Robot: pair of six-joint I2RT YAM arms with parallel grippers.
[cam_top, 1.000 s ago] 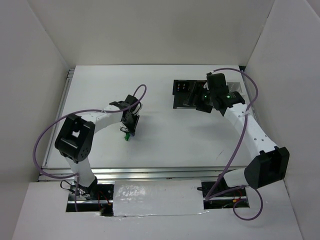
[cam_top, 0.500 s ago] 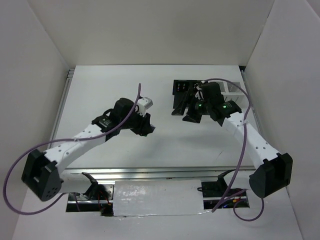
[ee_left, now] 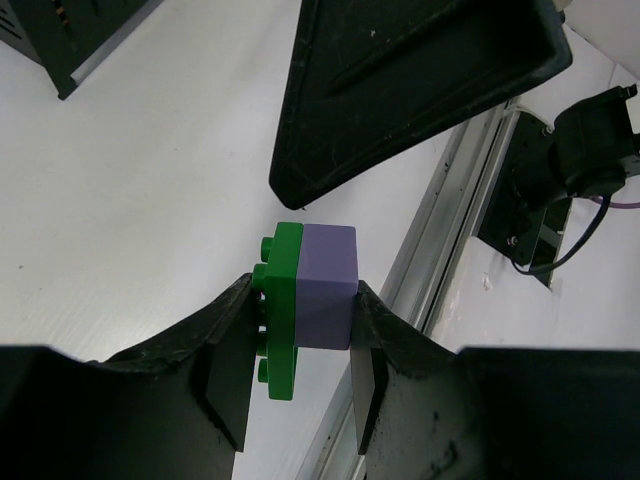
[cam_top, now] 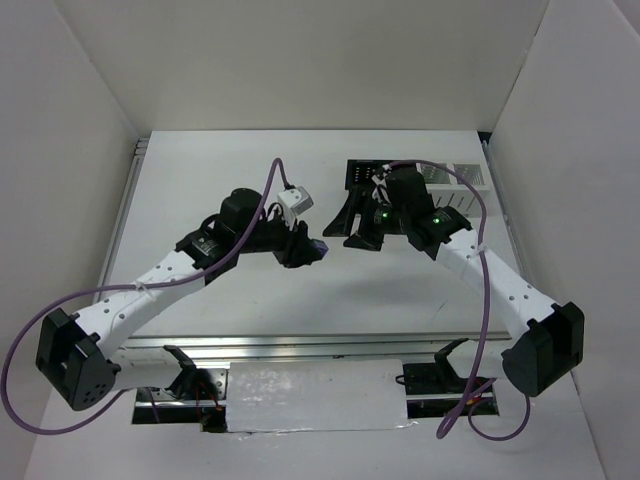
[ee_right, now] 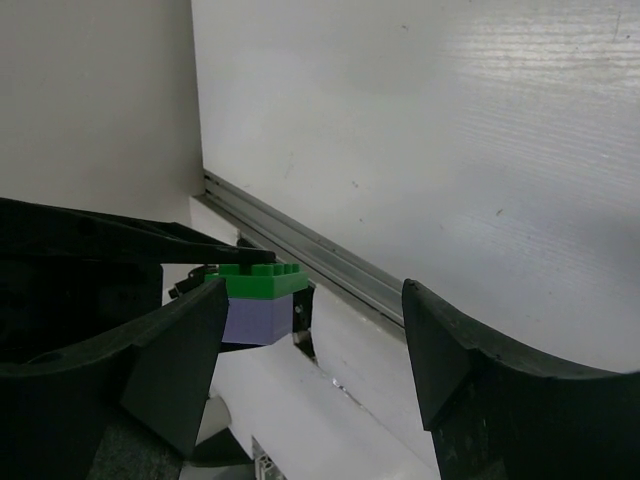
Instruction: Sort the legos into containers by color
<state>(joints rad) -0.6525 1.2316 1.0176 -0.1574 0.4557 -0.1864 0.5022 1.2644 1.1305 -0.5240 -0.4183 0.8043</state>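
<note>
My left gripper [cam_top: 305, 250] is shut on a stack of two joined legos, a green studded plate on a light purple brick [cam_top: 319, 248], held above the table's middle. In the left wrist view the green plate [ee_left: 280, 310] and the purple brick [ee_left: 327, 285] sit between the pads [ee_left: 232, 375]. My right gripper [cam_top: 352, 230] is open and empty, facing the stack from the right; the stack shows between its fingers [ee_right: 255, 300]. The containers [cam_top: 365, 178] stand at the back right, black bins left and white bins [cam_top: 458, 180] right, partly hidden by the right arm.
An aluminium rail [cam_top: 300, 345] runs along the table's near edge and another along its left edge [cam_top: 128, 200]. White walls close in the back and both sides. A black bin corner [ee_left: 70, 30] shows in the left wrist view. Purple cables loop over both arms.
My left arm has swung from the table's left toward the middle, carrying the green and purple stack. My right gripper has moved left from over the bins toward it.
</note>
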